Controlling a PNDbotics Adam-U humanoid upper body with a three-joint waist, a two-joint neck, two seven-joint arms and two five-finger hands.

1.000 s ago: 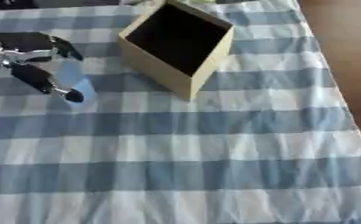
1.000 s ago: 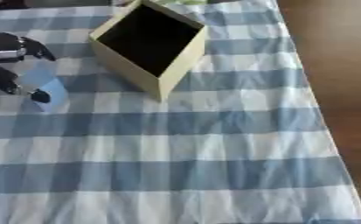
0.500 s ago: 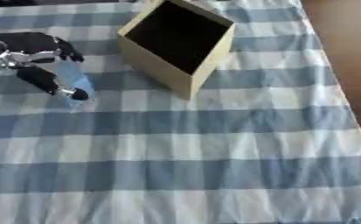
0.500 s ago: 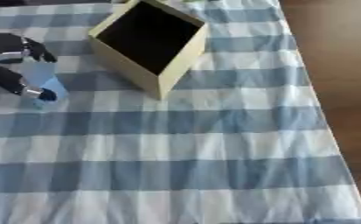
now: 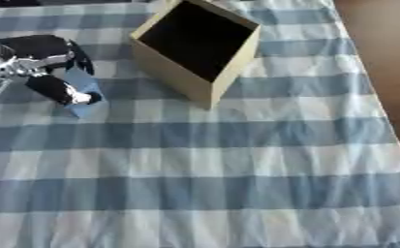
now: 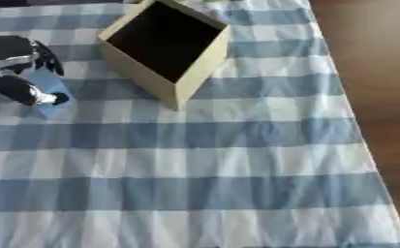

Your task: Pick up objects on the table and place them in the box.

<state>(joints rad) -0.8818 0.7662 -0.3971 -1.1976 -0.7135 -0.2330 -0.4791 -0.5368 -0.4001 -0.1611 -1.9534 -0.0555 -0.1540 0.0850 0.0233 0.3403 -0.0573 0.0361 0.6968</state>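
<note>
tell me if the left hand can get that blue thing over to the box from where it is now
Probably yes. The left hand has its fingers curled round the small blue object, the box stands just to its right with its mouth open, and only bare checked cloth lies between them.

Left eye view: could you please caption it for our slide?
Robot's left hand grips a small light-blue block beside the open tan cardboard box.

**No readable text**

Nothing legible anywhere I can see. The box (image 5: 199,48) in front of me is plain tan, no print. The blue object (image 5: 83,92) in my left hand (image 5: 42,63) shows no label. Checked tablecloth (image 5: 237,169): pattern only.
</note>
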